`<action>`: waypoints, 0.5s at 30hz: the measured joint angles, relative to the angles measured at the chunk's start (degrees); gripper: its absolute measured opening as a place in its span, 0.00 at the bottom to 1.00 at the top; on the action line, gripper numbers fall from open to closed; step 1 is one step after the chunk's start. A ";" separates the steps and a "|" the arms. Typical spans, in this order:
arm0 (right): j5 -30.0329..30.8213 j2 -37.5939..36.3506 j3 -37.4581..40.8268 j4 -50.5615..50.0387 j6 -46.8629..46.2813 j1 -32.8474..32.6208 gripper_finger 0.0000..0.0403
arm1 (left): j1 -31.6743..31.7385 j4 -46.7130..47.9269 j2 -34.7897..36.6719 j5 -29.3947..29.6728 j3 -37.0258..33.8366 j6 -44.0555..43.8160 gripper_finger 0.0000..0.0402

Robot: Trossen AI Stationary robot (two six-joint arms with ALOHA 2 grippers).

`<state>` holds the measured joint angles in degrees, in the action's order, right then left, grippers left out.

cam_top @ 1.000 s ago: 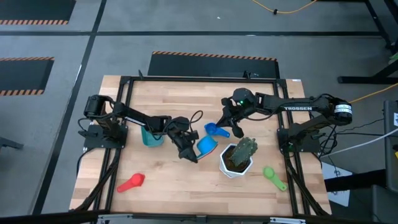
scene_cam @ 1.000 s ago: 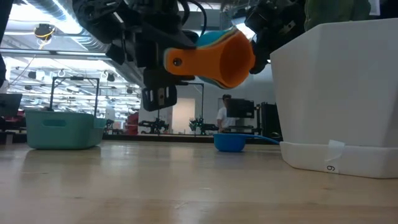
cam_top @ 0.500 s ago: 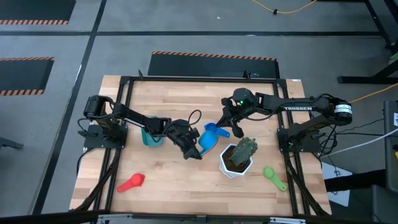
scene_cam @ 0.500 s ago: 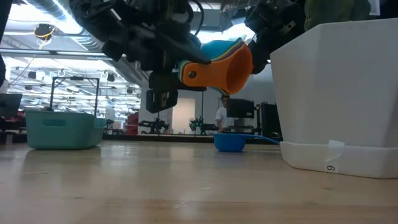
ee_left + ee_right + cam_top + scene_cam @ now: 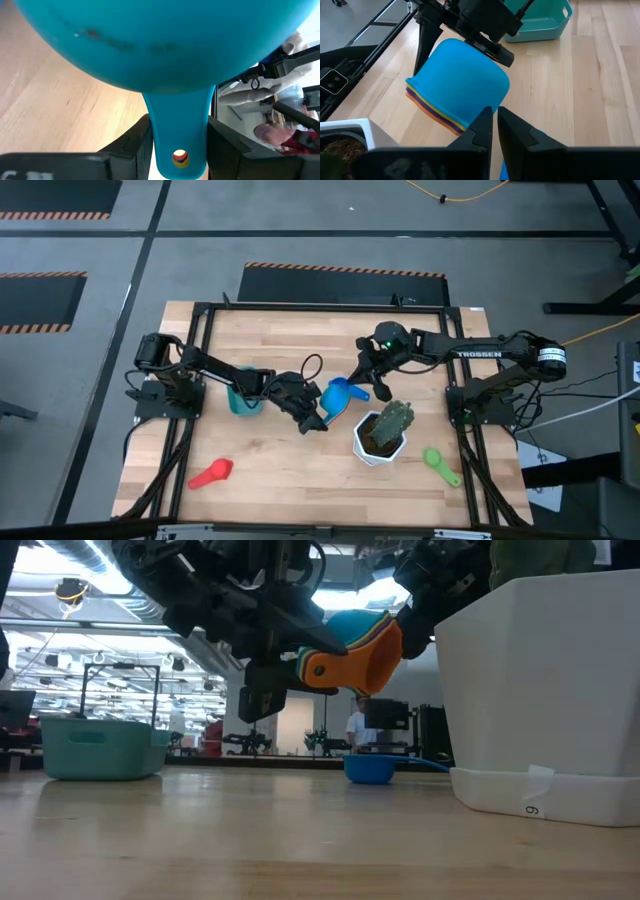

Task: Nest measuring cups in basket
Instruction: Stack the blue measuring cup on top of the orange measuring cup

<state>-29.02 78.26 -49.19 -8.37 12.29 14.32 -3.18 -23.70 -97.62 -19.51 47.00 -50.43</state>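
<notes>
Between the basket (image 5: 244,399) and the white plant pot (image 5: 380,435) the left gripper (image 5: 312,420) with its raised stack of cups (image 5: 336,402) fills the gap. The right gripper (image 5: 362,376) crowds just behind. Bare tabletop (image 5: 290,470) lies open between red cup (image 5: 212,474) and green cup (image 5: 440,464).

Two dark, near-black jointed arms on black bases bolted beside a black frame. Left arm (image 5: 205,367): slim matte links, a looping black cable near the wrist. Right arm (image 5: 480,352): white "TROSSEN" lettering along the forearm, a silver band near the shoulder, a small green light at the wrist. Left end effector (image 5: 175,150): blocky black fingers with angled faces. Right end effector (image 5: 494,131): two flat, tapering black fingers.
</notes>
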 joint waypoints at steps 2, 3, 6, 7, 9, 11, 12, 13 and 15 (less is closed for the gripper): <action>-0.02 0.00 0.00 0.01 0.00 0.00 0.08 | 0.00 0.02 0.00 0.00 0.00 0.00 0.34; -0.04 0.00 0.00 -0.01 0.00 0.01 0.08 | 0.00 0.02 0.00 0.00 0.00 0.00 0.34; 1.11 0.00 0.00 0.90 0.19 -0.01 0.08 | 0.00 0.04 0.00 0.00 0.00 0.00 0.34; 2.45 0.00 0.00 1.81 0.22 -0.01 0.08 | 0.00 0.04 0.00 0.00 0.00 0.00 0.34; 5.51 -0.02 0.00 2.34 -0.08 0.01 0.08 | 0.00 0.04 0.00 0.00 0.00 0.00 0.34; 7.58 0.00 0.00 2.25 -0.04 0.01 0.08 | 0.00 0.04 0.00 0.00 0.00 0.00 0.34; 8.26 0.00 0.00 2.32 -0.02 0.02 0.08 | 0.00 0.05 0.00 0.00 0.00 0.00 0.34; 8.62 0.00 0.00 2.39 0.00 0.03 0.08 | 0.00 0.07 0.00 0.00 0.00 0.00 0.34; 8.85 0.00 0.00 2.35 -0.01 0.01 0.08 | 0.00 0.07 0.00 0.19 0.00 0.00 0.34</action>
<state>-20.16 78.26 -49.19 -6.02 12.28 14.33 -3.18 -23.64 -97.62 -19.32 47.00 -50.43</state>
